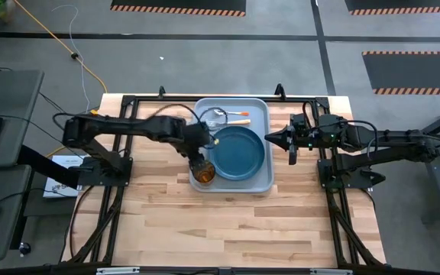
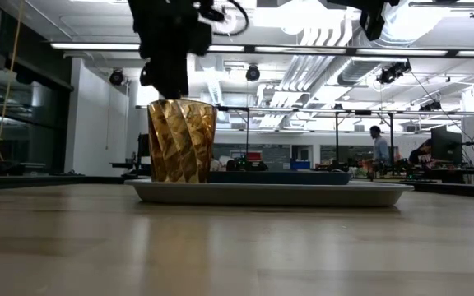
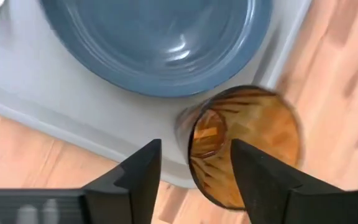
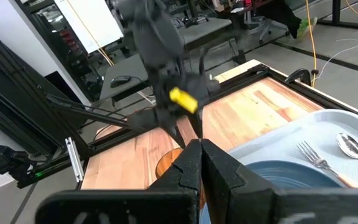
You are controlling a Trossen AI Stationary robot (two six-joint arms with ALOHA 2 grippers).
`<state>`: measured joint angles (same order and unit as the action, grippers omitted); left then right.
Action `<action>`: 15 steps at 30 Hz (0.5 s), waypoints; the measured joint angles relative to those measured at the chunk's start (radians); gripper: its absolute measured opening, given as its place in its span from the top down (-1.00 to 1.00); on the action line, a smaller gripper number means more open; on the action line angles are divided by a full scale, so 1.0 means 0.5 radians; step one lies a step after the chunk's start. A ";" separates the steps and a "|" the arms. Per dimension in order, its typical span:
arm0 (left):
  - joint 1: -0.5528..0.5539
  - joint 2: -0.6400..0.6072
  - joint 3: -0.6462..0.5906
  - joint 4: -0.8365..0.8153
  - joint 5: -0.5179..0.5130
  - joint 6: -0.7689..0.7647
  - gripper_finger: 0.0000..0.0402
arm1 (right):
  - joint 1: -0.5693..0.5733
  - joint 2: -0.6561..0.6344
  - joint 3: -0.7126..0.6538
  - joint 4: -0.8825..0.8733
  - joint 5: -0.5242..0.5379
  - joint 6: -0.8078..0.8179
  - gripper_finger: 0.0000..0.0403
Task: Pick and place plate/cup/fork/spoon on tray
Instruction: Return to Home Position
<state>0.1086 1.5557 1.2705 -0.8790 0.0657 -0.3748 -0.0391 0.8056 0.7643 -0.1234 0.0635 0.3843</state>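
Nearest the lens in the left wrist view, the left tool (image 3: 194, 149) hangs over the cup (image 3: 253, 137) with its fingers (image 3: 138, 177) partly open and nothing gripped. One finger overlaps the cup's rim in that view, and whether it touches cannot be told. The cup stands upright in a corner of the tray (image 3: 55, 106), just beside the plate (image 3: 154, 43). It looks light and stiff, possibly breakable, so a gentle hold across the upper wall would suit it, and its twisted ribs may help against slipping. The fork (image 4: 316, 158) and spoon (image 4: 352, 144) lie on the tray beyond the plate. The right tool (image 1: 287, 141) waits just beside the tray's opposite edge, fingers pressed together and empty.
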 joint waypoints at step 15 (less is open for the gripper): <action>0.130 -0.904 0.000 0.403 -0.194 -0.345 0.03 | 0.000 0.000 0.000 0.058 0.008 0.039 1.00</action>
<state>0.1735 1.1035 1.2705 -0.6777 -0.0312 -0.5472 -0.0391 0.8058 0.7643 -0.0942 0.0673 0.4039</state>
